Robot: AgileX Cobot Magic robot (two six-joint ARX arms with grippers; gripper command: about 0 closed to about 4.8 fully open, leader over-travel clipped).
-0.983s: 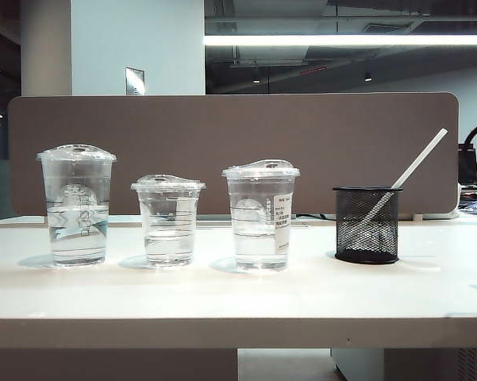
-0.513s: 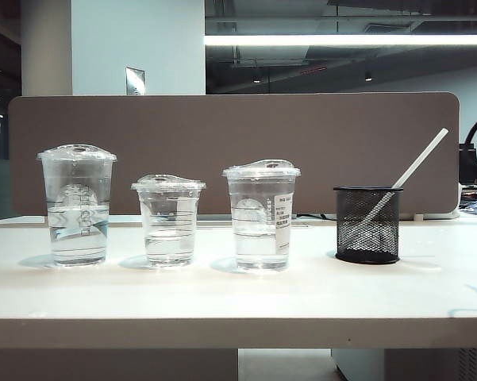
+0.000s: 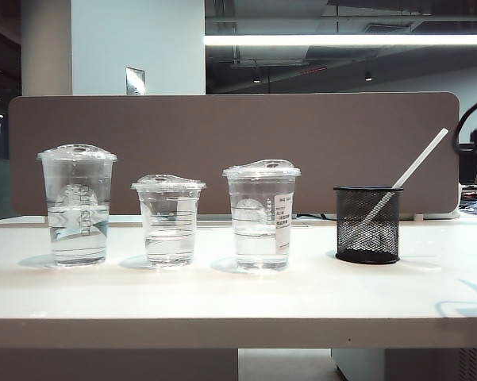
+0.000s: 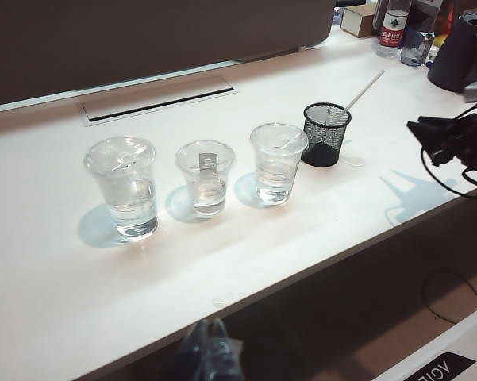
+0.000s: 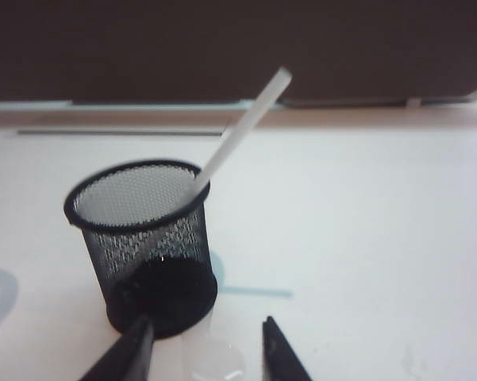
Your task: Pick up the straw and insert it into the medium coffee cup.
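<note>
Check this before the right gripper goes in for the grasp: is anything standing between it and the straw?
Nothing visible. The right gripper, open, is near the mesh holder; the straw leans out over its rim, upper part exposed.

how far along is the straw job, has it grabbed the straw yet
Not yet, nothing is done. The straw leans untouched in the black mesh holder. In hand: the right gripper hangs open near the holder, holding nothing. The left gripper is still, high above the table, closed and empty. Left: grasp the straw, lift it out, and insert it through the lid of the medium coffee cup, the one with the sticker.
</note>
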